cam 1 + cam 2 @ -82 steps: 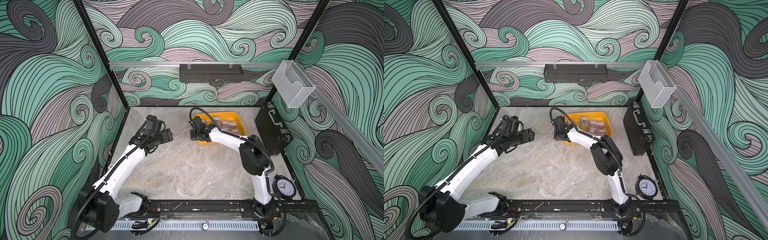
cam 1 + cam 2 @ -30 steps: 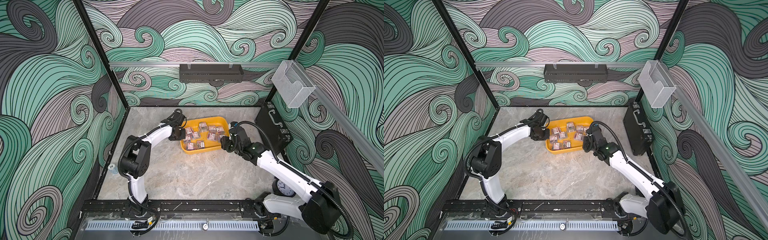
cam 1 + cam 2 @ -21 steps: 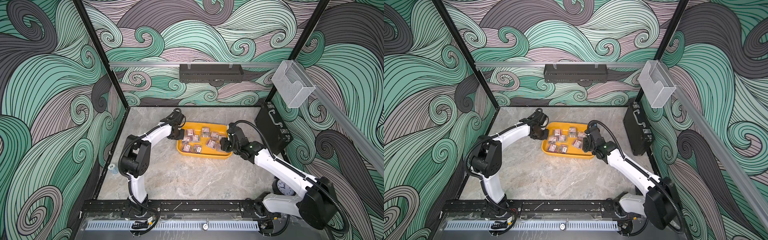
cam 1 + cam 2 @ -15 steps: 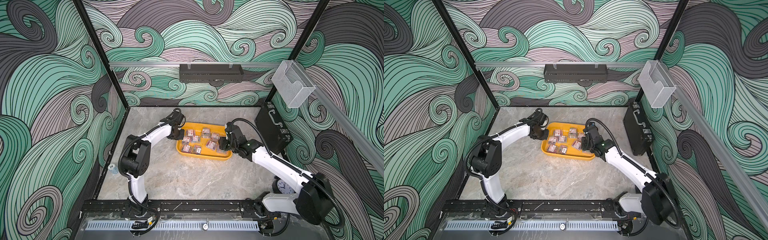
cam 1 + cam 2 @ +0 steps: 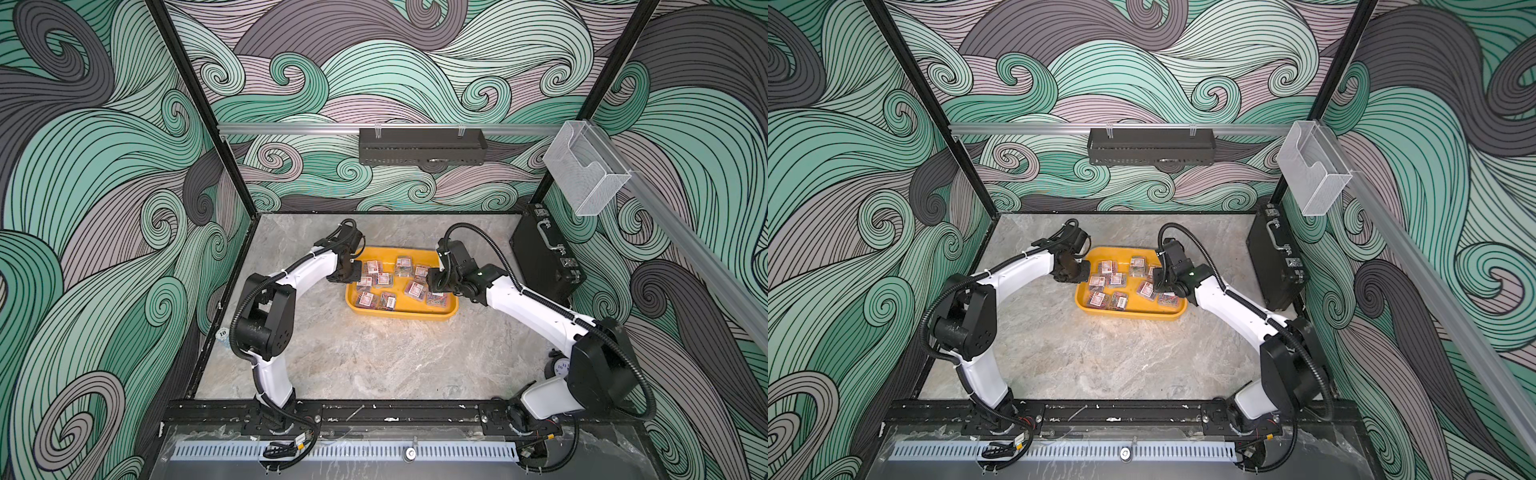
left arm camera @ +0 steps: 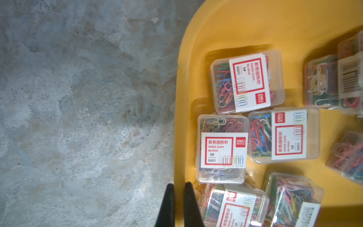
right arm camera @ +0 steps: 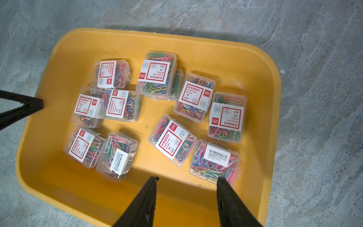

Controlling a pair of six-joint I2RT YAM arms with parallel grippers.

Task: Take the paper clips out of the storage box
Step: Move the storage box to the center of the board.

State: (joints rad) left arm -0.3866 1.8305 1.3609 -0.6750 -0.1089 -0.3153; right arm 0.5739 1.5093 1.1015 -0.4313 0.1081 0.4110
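Observation:
The yellow storage box (image 5: 401, 314) (image 5: 1129, 314) lies mid-table, holding several clear boxes of paper clips (image 5: 414, 289) (image 7: 172, 140) (image 6: 222, 149). My left gripper (image 6: 179, 184) (image 5: 353, 276) is shut on the box's left rim (image 6: 179, 98), one finger outside the wall and one inside. My right gripper (image 7: 188, 178) (image 5: 434, 286) hovers open over the box's right end, nothing between its fingers; a label-down box of clips (image 7: 215, 161) lies just ahead of one fingertip. The left gripper's fingers (image 7: 29, 106) show at the rim in the right wrist view.
A black briefcase (image 5: 544, 257) stands upright against the right wall, close behind the right arm. A clear bin (image 5: 586, 170) and a black shelf (image 5: 422, 145) hang on the walls. A clock (image 5: 559, 365) is partly hidden by the right arm's base.
The storage box has swung round square to the table and slid slightly forward in the left gripper's hold. The right gripper has moved in over its right end.

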